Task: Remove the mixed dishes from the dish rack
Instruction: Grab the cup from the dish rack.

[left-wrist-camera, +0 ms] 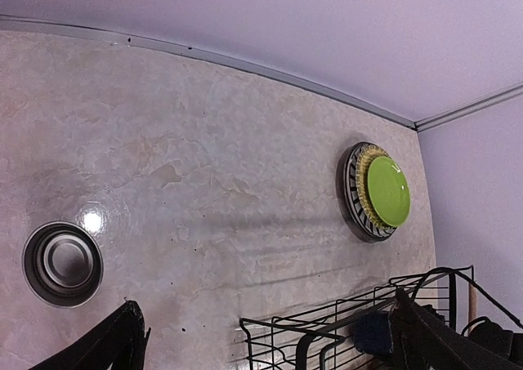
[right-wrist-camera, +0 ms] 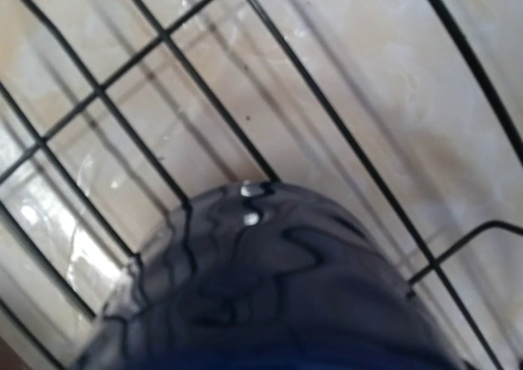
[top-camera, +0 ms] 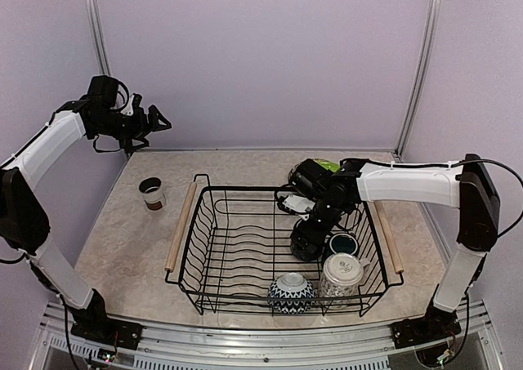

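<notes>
While my left arm hangs high over the far left corner of the table [top-camera: 122, 256], my left gripper [top-camera: 155, 118] stands wide open with nothing between its fingers [left-wrist-camera: 122, 345]. From that wrist I look down on a small cup [left-wrist-camera: 63, 264] standing upright on the bare tabletop, left of the dish rack [top-camera: 214, 282] and apart from it. The same view shows a stack of plates beyond the rack's far right corner: the lime-green plate [left-wrist-camera: 387, 190] on top, the woven yellow plate [left-wrist-camera: 365, 167] under it, and the striped plate [left-wrist-camera: 350, 192] at the bottom.

My right arm reaches down into the right half of the rack. My right gripper [top-camera: 304, 246] is low among the wires, and I cannot tell whether its jaws are spread or closed. The right wrist view is filled by a dark blue mug [right-wrist-camera: 270, 288] with wavy reflections, very close, with the rack's wire floor behind it.

Just right of that gripper the teal mug [top-camera: 341, 244] stands in the rack. Nearer me are the white patterned cup [top-camera: 341, 274] and, to its left at the near wall, the blue-white patterned bowl [top-camera: 291, 292].
</notes>
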Robot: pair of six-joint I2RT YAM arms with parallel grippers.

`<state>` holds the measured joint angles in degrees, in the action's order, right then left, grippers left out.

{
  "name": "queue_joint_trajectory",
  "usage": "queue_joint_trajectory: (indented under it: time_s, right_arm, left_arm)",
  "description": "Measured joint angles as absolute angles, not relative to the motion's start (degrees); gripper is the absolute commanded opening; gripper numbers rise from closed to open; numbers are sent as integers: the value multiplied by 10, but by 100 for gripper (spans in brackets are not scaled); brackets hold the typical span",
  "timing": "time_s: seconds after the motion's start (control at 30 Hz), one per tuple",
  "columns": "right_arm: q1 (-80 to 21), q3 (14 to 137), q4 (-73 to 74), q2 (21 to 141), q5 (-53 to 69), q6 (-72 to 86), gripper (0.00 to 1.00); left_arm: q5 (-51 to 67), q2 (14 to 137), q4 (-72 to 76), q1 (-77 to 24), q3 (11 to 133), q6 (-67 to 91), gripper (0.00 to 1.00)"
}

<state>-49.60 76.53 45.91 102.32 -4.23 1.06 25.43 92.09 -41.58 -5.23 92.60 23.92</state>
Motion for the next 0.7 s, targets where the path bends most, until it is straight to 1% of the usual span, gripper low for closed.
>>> queue_joint_trajectory:
  time_s: [0.3,0.43,0.63,0.7]
  right_arm:
    - [-495,767,455,1023,-33,11,41]
    - [-494,768,452,1018,-22,18,21]
    - [-494,764,408,973,-9,45,3]
    - [-494,759,384,954,-6,59,0]
  left_arm:
    - [254,921,-416,-52,926,239,99]
    - [253,921,-416,-52,926,239,99]
    - [252,921,-416,-52,926,239,99]
    - [252,920,-415,-53,925,239,99]
